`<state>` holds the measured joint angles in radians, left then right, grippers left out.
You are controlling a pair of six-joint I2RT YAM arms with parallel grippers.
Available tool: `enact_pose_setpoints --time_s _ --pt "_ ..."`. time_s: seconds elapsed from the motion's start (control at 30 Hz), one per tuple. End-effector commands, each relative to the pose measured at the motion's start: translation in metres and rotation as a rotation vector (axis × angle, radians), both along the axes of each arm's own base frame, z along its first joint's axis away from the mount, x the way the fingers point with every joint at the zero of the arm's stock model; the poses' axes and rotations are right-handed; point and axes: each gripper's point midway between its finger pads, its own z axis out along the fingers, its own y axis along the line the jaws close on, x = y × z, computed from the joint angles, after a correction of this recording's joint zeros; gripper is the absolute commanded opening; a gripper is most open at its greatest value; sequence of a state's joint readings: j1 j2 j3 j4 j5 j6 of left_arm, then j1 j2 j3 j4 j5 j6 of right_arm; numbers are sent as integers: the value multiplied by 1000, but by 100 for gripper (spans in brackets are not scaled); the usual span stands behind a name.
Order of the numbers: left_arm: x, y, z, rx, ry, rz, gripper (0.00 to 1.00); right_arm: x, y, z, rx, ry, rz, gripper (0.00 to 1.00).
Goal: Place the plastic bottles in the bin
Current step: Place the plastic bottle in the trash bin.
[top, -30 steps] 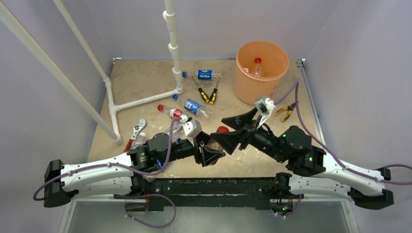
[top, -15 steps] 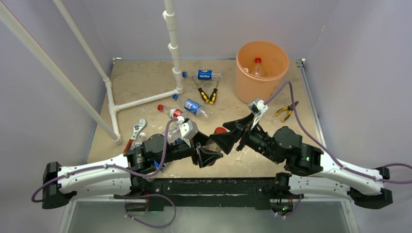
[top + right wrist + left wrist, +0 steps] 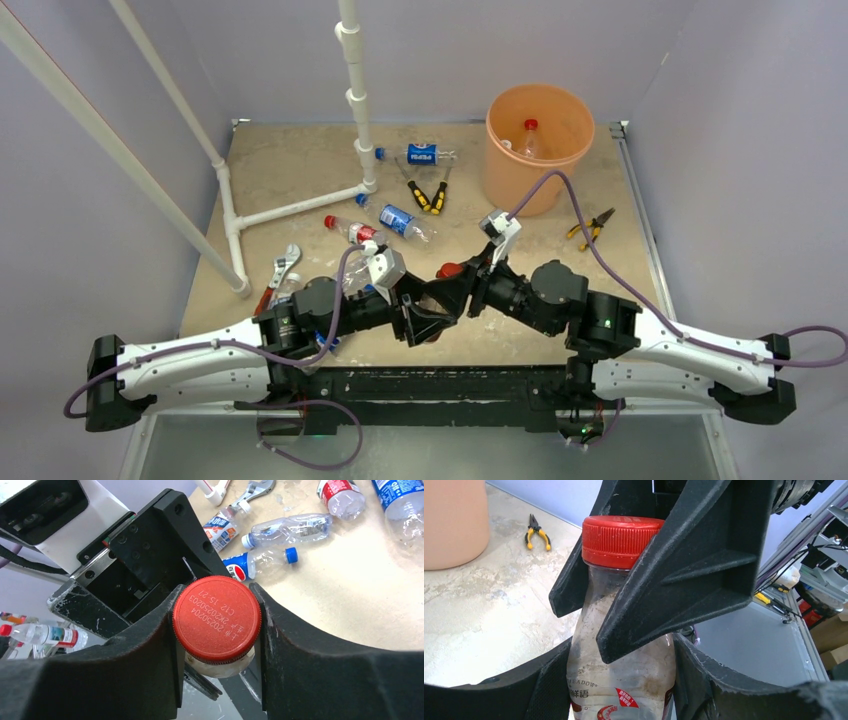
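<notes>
One red-capped bottle (image 3: 623,540) sits nearest us, gripped from two sides: the left pincer (image 3: 621,685) clamps its clear body, the right pincer (image 3: 216,625) pinches its cap. Beyond, we find more bottles (image 3: 400,220) lying on the worktop (image 3: 300,160) beside pliers (image 3: 428,195) and a wrench (image 3: 280,272). On the right stands the orange bin (image 3: 510,175), another bottle (image 3: 529,138) inside.

- A robot lab test cell: plain lavender panel walls (image 3: 740,120) box in a beige stone-patterned bench (image 3: 290,165).
- White plastic pipe frame (image 3: 352,100); two white-and-black robot arms (image 3: 200,360) trailing purple cables (image 3: 553,174).
</notes>
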<state>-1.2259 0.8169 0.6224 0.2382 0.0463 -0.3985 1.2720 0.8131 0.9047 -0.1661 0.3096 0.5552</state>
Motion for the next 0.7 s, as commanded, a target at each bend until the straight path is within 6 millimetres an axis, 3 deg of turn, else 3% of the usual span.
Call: enact_pose_setpoints --time_s 0.0,0.17,0.27,0.33,0.47,0.5,0.57,0.67 --pt "-5 3 16 -51 -45 -21 0 -2 -2 15 44 -20 7 40" --pt "-4 5 15 -53 -38 -7 3 -2 -2 17 47 -34 9 17" --pt "-3 5 14 -52 -33 -2 22 -2 -2 18 51 -37 10 0" --pt "-3 5 14 -50 -26 -2 43 -1 -4 19 61 -40 3 0" --pt "2 10 15 -63 -12 33 68 -1 -9 26 82 -56 -8 0" --pt "1 11 15 -68 -11 36 79 0 -11 29 87 -61 -10 0" --pt "8 18 16 -84 -7 82 91 0 -14 32 97 -68 -19 0" --pt "12 26 18 -101 3 124 98 3 -19 37 112 -80 -38 0"
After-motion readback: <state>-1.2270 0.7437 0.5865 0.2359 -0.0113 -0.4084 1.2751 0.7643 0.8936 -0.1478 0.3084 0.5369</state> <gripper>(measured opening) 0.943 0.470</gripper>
